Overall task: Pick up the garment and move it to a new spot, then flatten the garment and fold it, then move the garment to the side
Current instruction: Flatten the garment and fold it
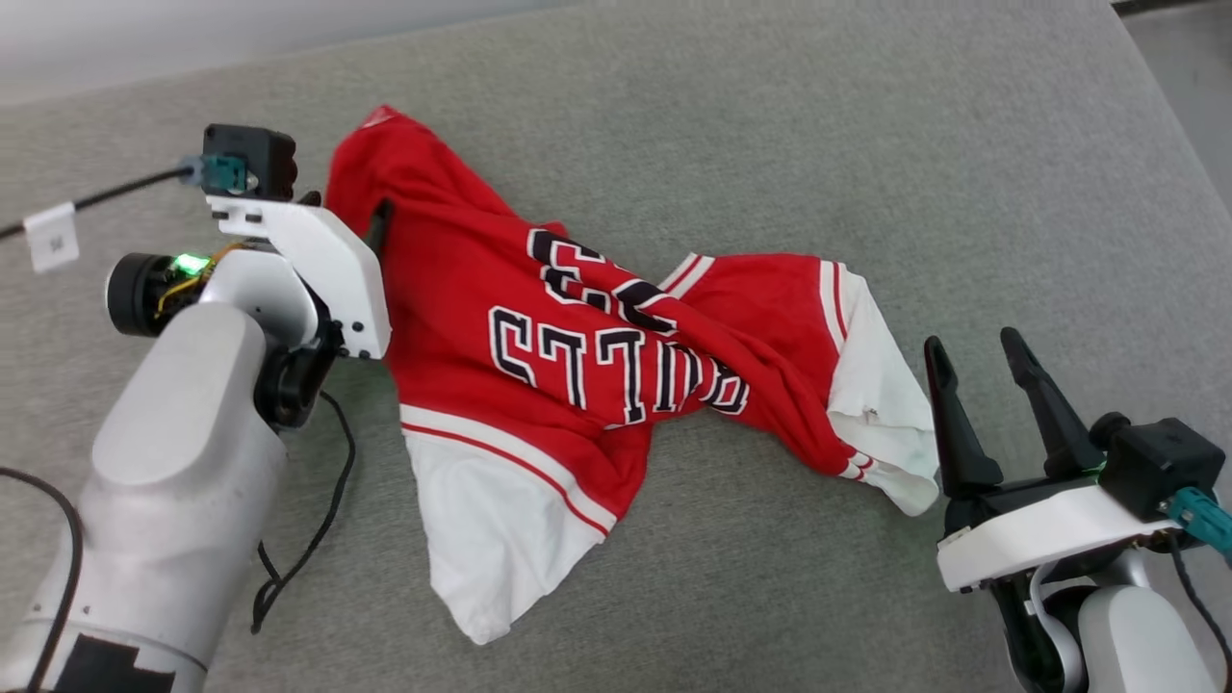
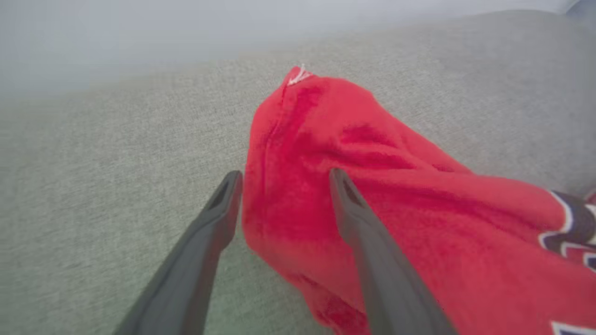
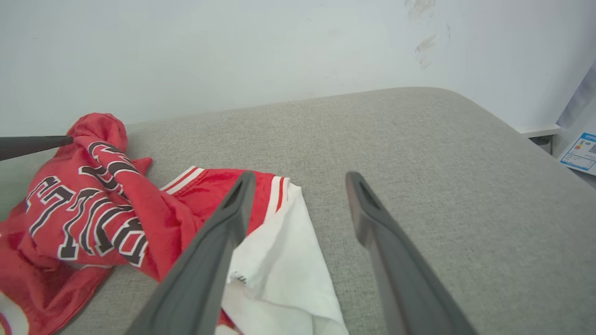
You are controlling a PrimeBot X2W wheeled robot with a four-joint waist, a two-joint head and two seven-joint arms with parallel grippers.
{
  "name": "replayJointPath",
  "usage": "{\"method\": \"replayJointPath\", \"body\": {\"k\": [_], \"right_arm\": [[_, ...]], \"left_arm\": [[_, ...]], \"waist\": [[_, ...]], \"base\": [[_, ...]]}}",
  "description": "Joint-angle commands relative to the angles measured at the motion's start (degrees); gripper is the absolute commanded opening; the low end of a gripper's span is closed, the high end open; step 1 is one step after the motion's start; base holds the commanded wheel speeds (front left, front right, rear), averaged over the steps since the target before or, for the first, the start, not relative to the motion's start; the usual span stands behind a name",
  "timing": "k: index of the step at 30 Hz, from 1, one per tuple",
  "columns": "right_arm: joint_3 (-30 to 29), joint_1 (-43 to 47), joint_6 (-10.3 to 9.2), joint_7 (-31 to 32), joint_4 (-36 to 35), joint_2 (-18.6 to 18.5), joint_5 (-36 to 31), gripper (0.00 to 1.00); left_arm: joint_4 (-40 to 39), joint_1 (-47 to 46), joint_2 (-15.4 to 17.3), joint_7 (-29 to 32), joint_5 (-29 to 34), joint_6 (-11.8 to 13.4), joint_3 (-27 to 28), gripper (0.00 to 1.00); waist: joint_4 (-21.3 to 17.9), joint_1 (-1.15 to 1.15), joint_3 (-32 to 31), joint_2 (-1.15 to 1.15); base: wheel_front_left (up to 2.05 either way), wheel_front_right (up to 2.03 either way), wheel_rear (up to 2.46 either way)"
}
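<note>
Left pincer [image 1: 346,214] mostly hidden, apparently

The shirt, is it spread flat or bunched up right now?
Bunched, not flat: the shirt twists through its middle, the print is creased, and the sleeves lie askew.

Surface: grey woven padded surface [image 1: 866,144], far right corner rounded.
Wall: plain white wall [image 3: 233,46], scuffed toward the right.
Far right: blue-and-white label [image 3: 579,151].
</note>
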Motion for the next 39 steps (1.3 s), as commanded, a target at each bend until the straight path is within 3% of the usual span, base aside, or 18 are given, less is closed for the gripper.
{"method": "replayJointPath", "body": {"k": [1, 7, 17, 29, 34, 39], "right_arm": [[-0.65, -0.06, -0.02, 0.46, -0.70, -0.37, -0.56, 1.00], [-1.97, 1.62, -0.02, 2.21, -2.44, -1.24, -1.55, 1.00], [-3.26, 5.16, -0.02, 5.89, -5.45, -1.91, -2.27, 1.00], [-3.13, 9.44, -0.02, 8.15, -6.34, -1.94, -2.61, 1.00], [-3.34, 10.26, -0.02, 9.16, -7.65, -2.05, -2.46, 1.00], [-3.40, 10.00, -0.02, 9.92, -8.74, -2.19, -2.53, 1.00]], "left_arm": [[-1.12, 2.01, -0.48, -4.24, -0.37, 0.01, 0.68, 1.00], [-5.55, 6.90, -0.78, -12.31, 0.38, 1.99, 1.67, 1.00], [-19.62, 22.37, -1.26, -25.38, 2.58, 9.86, 2.90, 1.00], [-34.06, 39.07, -1.33, -28.69, 5.21, 15.79, 1.05, 1.00], [-36.32, 41.01, -1.43, -26.92, 4.65, 15.47, -0.40, 1.00], [-37.01, 38.39, -0.60, -19.06, 4.41, 11.51, -5.34, 1.00]], "waist": [[2.33, -0.01, -2.33, 0.00], [6.07, -0.01, -6.22, 0.00], [11.32, -0.01, -11.61, 0.00], [13.64, -0.01, -15.96, 0.00], [14.30, -0.01, -15.56, 0.00], [14.36, -0.01, -14.09, 0.00]], "base": [[0.00, 0.00, 0.00], [0.00, 0.00, 0.00], [0.00, 0.00, 0.00], [0.00, 0.00, 0.00], [0.00, 0.00, 0.00], [0.00, 0.00, 0.00]]}}
